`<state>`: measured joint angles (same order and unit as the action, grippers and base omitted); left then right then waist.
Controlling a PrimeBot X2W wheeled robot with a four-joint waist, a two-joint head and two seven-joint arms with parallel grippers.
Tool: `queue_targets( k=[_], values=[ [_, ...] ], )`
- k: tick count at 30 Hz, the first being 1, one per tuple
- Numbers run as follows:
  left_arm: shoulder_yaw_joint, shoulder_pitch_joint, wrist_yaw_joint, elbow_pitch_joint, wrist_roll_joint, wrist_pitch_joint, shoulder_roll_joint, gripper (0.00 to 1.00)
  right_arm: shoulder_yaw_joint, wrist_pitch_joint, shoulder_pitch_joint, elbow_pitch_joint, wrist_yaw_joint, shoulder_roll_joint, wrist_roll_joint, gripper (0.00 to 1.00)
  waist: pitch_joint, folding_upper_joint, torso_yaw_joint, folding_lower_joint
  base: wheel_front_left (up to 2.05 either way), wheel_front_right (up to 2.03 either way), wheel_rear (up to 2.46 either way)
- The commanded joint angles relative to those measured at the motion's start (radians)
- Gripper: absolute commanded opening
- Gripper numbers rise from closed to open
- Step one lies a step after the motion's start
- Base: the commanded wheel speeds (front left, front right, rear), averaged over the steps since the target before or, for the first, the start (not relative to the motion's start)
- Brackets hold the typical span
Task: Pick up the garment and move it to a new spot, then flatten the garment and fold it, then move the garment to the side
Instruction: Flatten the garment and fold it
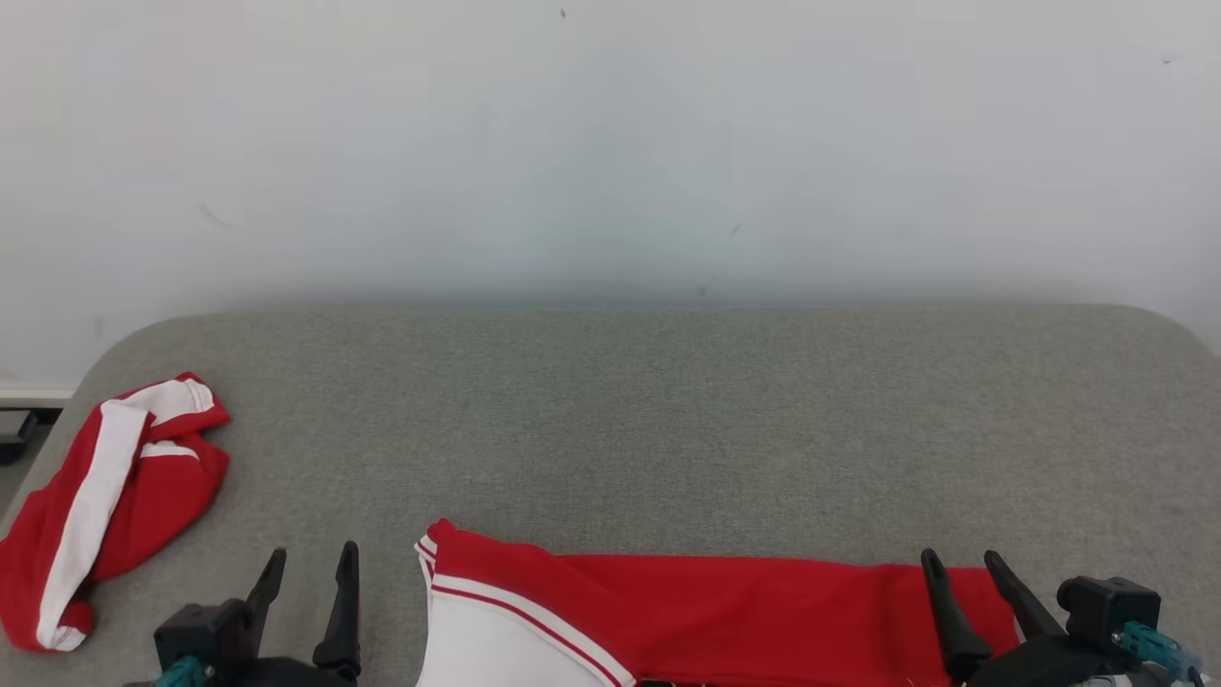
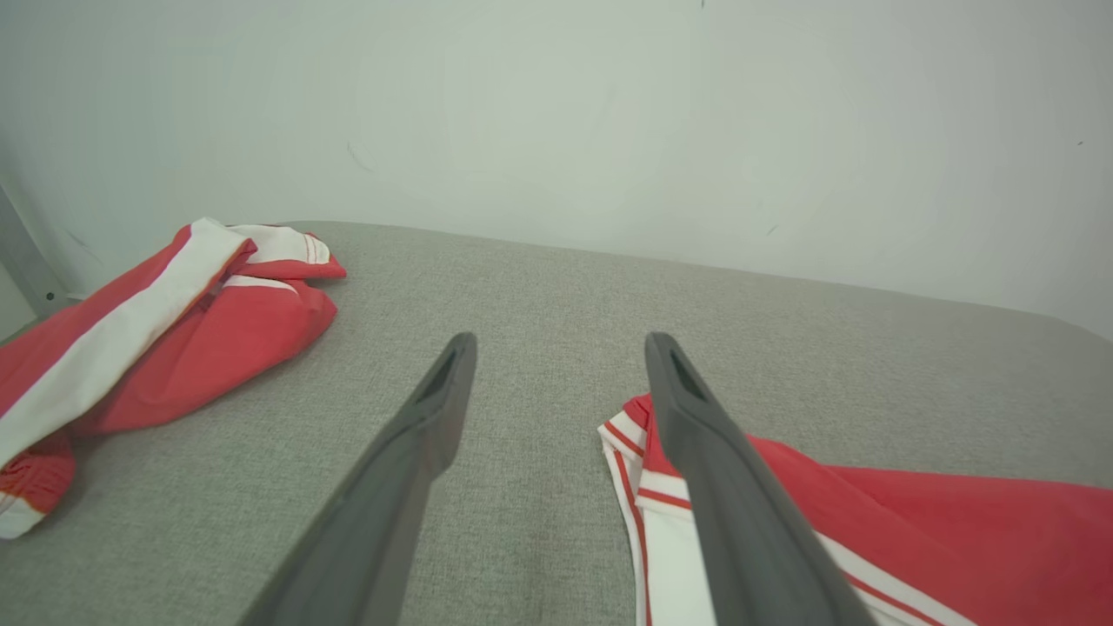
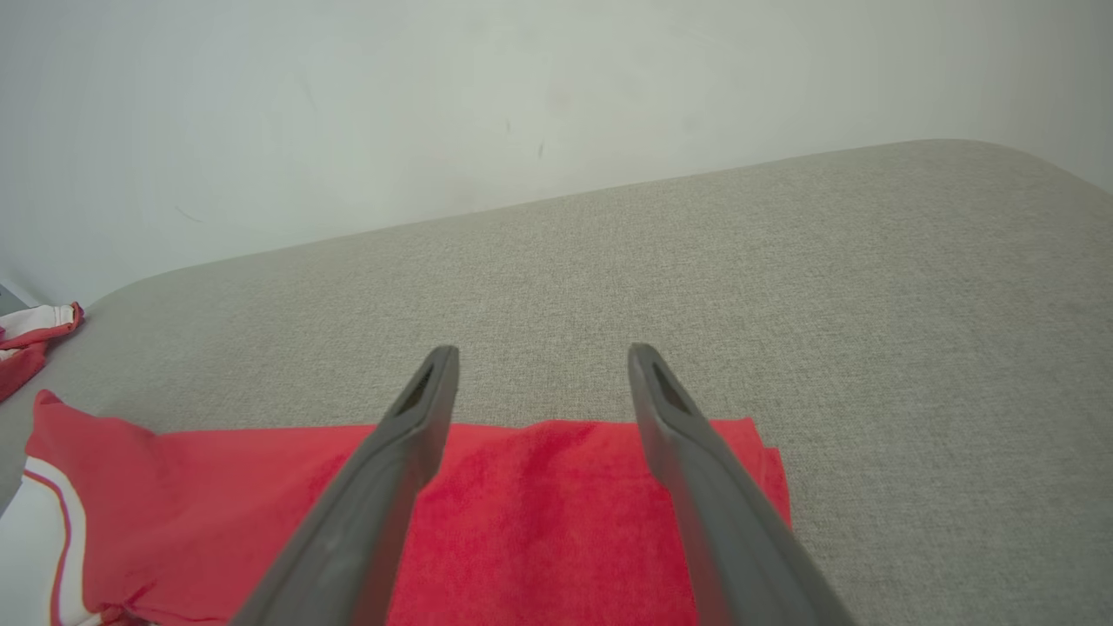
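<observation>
The left claw (image 1: 313,551) sits at the bottom of the head view, its two dark fingers spread wide with nothing between them. In the left wrist view the same claw (image 2: 559,341) is over bare grey fabric, and one finger crosses in front of the garment's white-trimmed corner. The right claw (image 1: 960,555) is at the lower right, also spread wide and empty. Its fingers are over the right end of the garment (image 1: 687,611); they do not touch the cloth. In the right wrist view that claw (image 3: 543,349) has its tips near the far edge of the red cloth (image 3: 539,504).

The garment is red with white panels and thin red stripes. It lies stretched out fairly flat along the near edge of the grey padded bench (image 1: 668,410), between the two claws, with its white part toward the left claw. A second, crumpled red-and-white piece (image 1: 124,487) lies at the bench's left edge, well apart from the first. A pale wall (image 1: 610,143) rises behind the bench
</observation>
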<state>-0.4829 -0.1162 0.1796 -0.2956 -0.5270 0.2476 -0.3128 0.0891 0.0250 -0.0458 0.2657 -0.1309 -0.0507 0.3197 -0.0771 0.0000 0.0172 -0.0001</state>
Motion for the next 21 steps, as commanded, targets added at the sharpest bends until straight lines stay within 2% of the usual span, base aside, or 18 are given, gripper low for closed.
queue_targets(
  k=[1, 16, 19, 21],
  values=[
    [0.006, -0.023, 0.012, -0.010, -0.003, -0.013, -0.003, 1.00, -0.006, -0.001, 0.018, 0.007, 0.001, -0.001, -0.007, 1.00, 0.006, 0.0000, -0.016, 0.0001, 0.00, 0.00, 0.00],
    [0.022, -0.033, 0.021, -0.019, -0.038, -0.059, -0.013, 1.00, -0.032, -0.006, 0.035, 0.042, 0.001, -0.001, 0.012, 1.00, 0.013, 0.0000, -0.040, 0.0001, 0.00, 0.00, 0.00],
    [0.023, -0.027, 0.028, -0.013, -0.044, -0.066, -0.014, 1.00, -0.033, -0.031, 0.047, 0.037, 0.001, -0.001, 0.010, 1.00, 0.017, 0.0000, -0.045, 0.0001, 0.00, 0.00, 0.00],
    [0.022, -0.023, 0.033, -0.004, -0.047, -0.070, -0.013, 1.00, -0.011, -0.091, 0.059, 0.031, 0.001, -0.001, -0.008, 1.00, 0.020, 0.0000, -0.048, 0.0001, 0.00, 0.00, 0.00]
  ],
)
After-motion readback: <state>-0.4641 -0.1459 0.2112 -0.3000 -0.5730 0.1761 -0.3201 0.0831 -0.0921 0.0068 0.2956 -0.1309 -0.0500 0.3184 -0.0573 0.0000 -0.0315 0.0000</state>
